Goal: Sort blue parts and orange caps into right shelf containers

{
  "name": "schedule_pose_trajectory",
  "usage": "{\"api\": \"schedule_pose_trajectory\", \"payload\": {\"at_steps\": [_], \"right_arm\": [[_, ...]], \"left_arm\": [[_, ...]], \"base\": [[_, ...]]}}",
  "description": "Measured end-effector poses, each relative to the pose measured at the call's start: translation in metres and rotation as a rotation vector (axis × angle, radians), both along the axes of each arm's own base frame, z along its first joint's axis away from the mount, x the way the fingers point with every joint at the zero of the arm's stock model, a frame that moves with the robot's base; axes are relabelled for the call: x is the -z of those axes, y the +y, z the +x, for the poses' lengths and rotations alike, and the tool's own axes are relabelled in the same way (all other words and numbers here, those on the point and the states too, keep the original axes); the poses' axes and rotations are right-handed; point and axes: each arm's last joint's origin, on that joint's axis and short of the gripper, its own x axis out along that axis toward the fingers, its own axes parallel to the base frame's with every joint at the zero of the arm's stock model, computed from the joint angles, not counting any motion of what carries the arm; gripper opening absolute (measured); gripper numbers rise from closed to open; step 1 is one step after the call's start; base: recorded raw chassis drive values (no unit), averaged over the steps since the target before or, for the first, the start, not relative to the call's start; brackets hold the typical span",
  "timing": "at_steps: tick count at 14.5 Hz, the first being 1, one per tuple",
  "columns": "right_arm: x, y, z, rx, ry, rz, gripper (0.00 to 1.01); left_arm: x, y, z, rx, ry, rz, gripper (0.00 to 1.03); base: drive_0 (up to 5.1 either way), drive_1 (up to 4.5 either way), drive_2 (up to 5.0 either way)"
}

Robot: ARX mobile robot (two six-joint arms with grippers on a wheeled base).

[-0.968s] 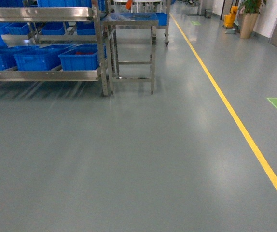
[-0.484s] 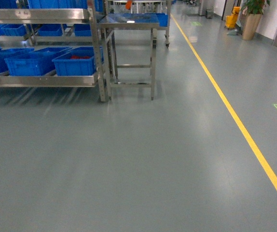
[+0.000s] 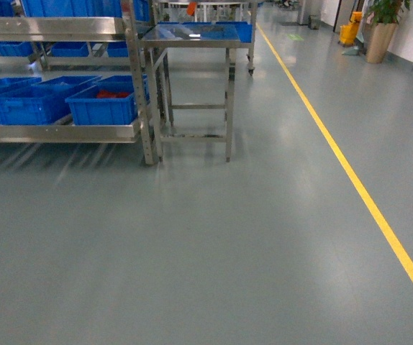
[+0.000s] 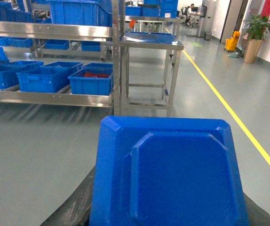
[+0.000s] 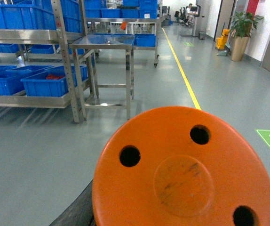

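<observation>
Closer now than a second ago: the long stainless-steel shelf rack [image 3: 55, 131] and the small steel-framed table [image 3: 192, 44] have slid down and left in the head view, so the base is rolling straight up toward them. On the rack's lower tier sit the bright-blue ribbed plastic crates [image 3: 30, 104], side by side, the end one [image 3: 106, 106] showing something red inside. That looks like the drop-off, well ahead across bare grey floor, with a yellow floor line [image 3: 350, 172] running past on the right.

Neither arm shows in the head view; both seem tucked low for travel. The left wrist camera is filled by a blue moulded plastic part [image 4: 168, 172], carried right under the lens, pointing at the rack. The right wrist camera shows a round orange cap with three holes [image 5: 186, 172], likewise borne forward. Jaws are hidden behind both pieces, but both are gripped.
</observation>
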Motion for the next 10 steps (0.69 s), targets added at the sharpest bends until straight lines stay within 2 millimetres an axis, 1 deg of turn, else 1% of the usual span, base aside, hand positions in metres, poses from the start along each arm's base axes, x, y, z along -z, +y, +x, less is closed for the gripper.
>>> {"api": "schedule_pose_trajectory", "payload": {"at_steps": [10], "right_arm": [[0.0001, 0.0000, 0.0000, 0.000, 0.001, 0.000, 0.45]], "left_arm": [[0.0002, 0.0001, 0.0000, -0.002, 0.002, 0.000, 0.42]], "base": [[-0.1, 4.19, -4.4]]}}
